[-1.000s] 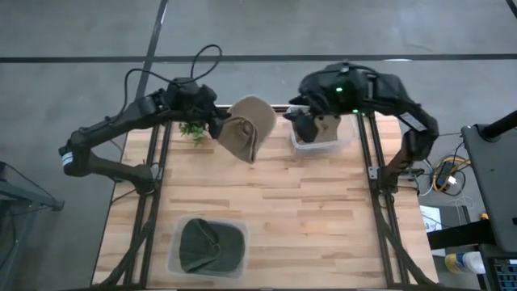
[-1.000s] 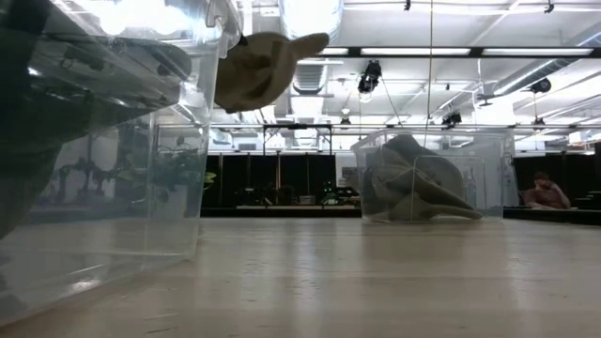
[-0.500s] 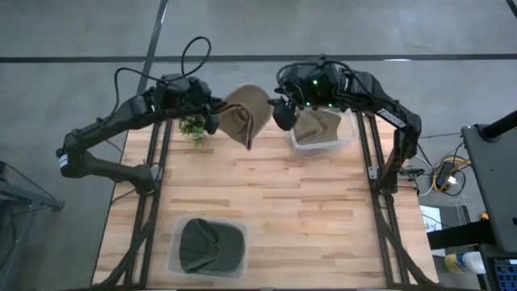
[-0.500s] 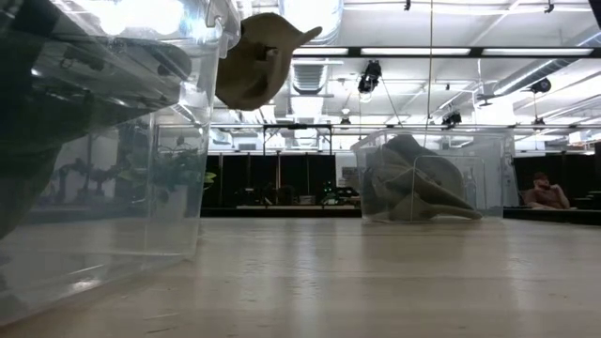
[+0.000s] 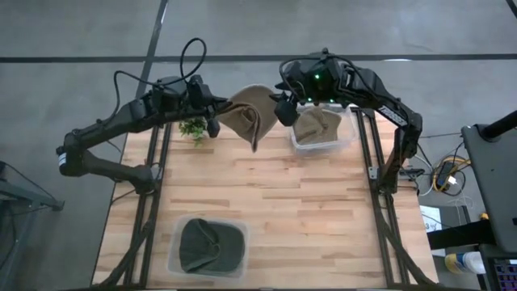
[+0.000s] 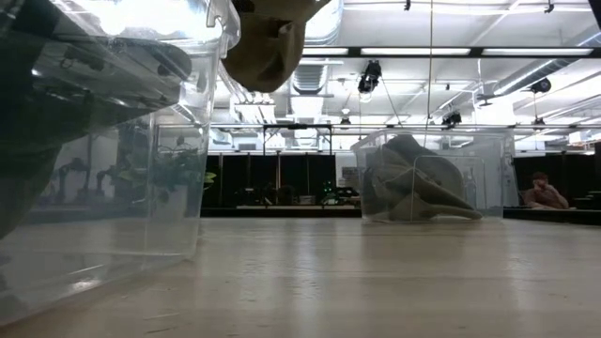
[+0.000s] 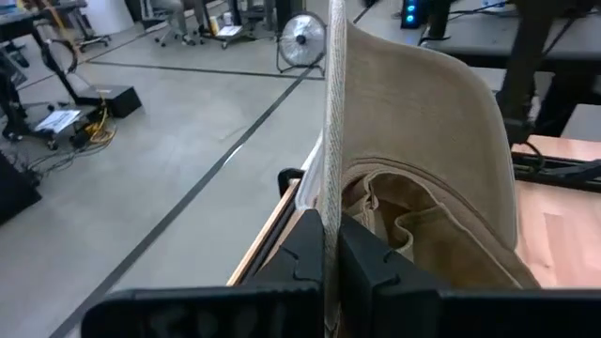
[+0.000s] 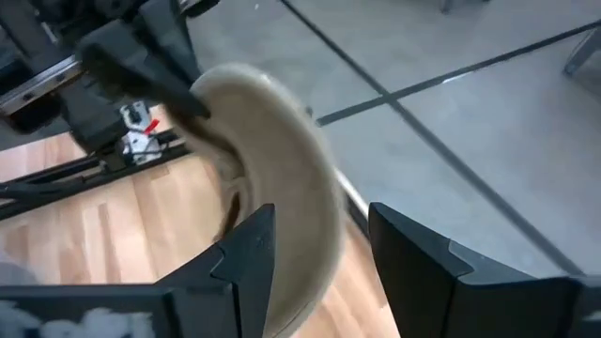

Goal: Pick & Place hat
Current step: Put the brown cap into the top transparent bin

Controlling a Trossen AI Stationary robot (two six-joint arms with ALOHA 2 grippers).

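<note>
A tan cap (image 5: 249,120) hangs in the air over the table's far edge, between my two arms; the low view shows it high up (image 6: 268,47). My left gripper (image 5: 216,123) is shut on it from the cap's left side. My right gripper (image 5: 281,111) is open at the cap's right side. In the right wrist view its fingers (image 8: 246,263) stand on either side of the cap's rounded edge (image 8: 282,178). My left gripper (image 7: 331,230) pinches the cap's brim (image 7: 333,169) between its two fingers, the brim showing edge-on between them. It comes level from the table's left. The cap is lifted clear and hangs beyond the fingers. My right gripper: whether its fingers touch the cap, I cannot tell.
A clear bin (image 5: 323,139) with more tan caps stands at the far right of the table, just right of my right gripper. Another clear bin (image 5: 207,246) with a dark green cap sits at the near edge. A small green plant (image 5: 192,128) lies under my left arm.
My right gripper has left the tan-cap bin and swung toward the table's left, up to the held cap. My left gripper has raised the cap and turned it; in the low view it has climbed toward the picture's top.
</note>
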